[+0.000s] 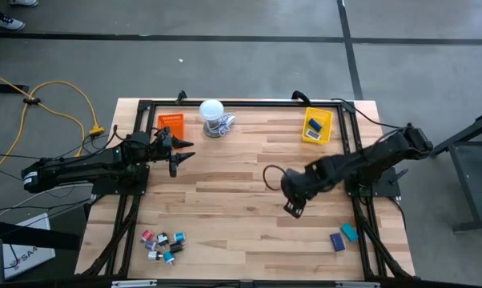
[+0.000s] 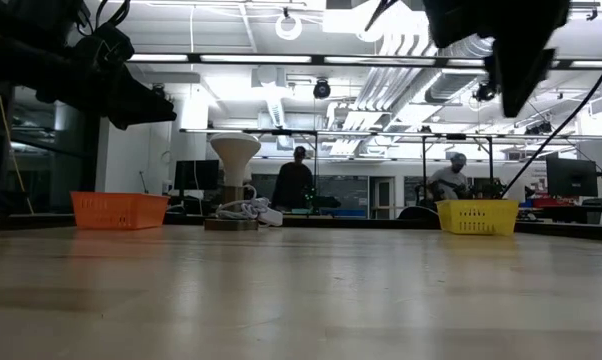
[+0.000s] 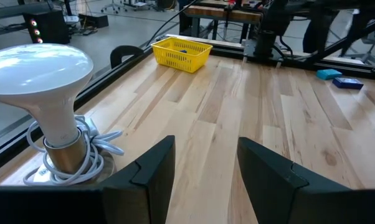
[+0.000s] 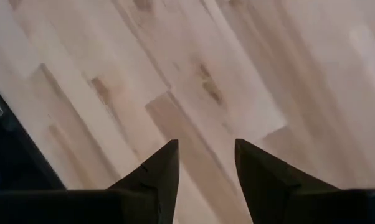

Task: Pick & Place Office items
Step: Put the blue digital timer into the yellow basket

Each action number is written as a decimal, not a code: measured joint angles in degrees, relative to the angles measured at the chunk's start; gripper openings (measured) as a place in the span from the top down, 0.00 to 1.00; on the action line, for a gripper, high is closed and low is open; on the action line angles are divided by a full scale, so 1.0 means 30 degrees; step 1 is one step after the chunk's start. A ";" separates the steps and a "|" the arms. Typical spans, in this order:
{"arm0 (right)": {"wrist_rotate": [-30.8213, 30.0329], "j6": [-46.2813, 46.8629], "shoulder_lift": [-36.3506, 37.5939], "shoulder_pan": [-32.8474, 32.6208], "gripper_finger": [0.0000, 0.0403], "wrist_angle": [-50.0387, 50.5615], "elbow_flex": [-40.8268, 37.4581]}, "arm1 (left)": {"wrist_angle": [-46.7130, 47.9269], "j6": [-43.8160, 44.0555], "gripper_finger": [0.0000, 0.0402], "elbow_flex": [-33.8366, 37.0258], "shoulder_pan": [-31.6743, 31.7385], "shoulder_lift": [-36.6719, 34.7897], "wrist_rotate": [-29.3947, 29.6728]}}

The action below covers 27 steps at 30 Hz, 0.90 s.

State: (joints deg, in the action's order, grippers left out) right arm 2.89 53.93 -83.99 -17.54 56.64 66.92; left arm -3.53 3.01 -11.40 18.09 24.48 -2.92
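Observation:
Small red, black, teal and white office items (image 1: 162, 244) lie in a cluster on the table near its front left. A blue block (image 1: 336, 241) and a teal block (image 1: 350, 232) lie flat near the front right, and also show in the left wrist view, the teal block (image 3: 329, 74) beside the blue one (image 3: 348, 83). Another blue piece (image 1: 315, 125) lies in the yellow tray (image 1: 317, 136). My right gripper (image 4: 206, 142) hangs open over bare wood right of the table's middle (image 1: 293, 210), pointing steeply down. My left gripper (image 3: 206, 139) waits open above the far left (image 1: 183, 154).
An orange tray (image 1: 170, 122) stands at the far left and a white round-topped object (image 1: 214, 118) wrapped in a cord stands beside it. A black frame (image 1: 241, 102) runs around the table's edges. Two people (image 2: 296, 185) show in the room beyond the table.

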 joint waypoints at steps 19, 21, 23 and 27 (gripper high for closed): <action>-0.0740 1.6561 -0.1113 -0.6678 0.65 0.1329 -0.0015 | 0.0007 0.0000 0.58 0.0000 0.0000 0.0000 0.0000; -0.0406 1.7854 -0.1308 -0.7049 0.65 0.1210 -0.0015 | 0.0000 0.0000 0.58 0.0000 0.0000 0.0003 0.0000; 0.0003 1.8937 -0.1602 -0.7495 0.65 0.1180 -0.0015 | 0.0001 0.0001 0.58 -0.0004 0.0000 0.0004 0.0000; 0.1105 2.0794 -0.2433 -0.7995 0.65 0.1034 -0.0015 | 0.0000 0.0000 0.58 -0.0002 0.0000 0.0002 0.0000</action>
State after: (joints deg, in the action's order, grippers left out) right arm 6.21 116.31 -91.28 -41.53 59.75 66.87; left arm -3.53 3.01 -11.40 18.09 24.48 -2.92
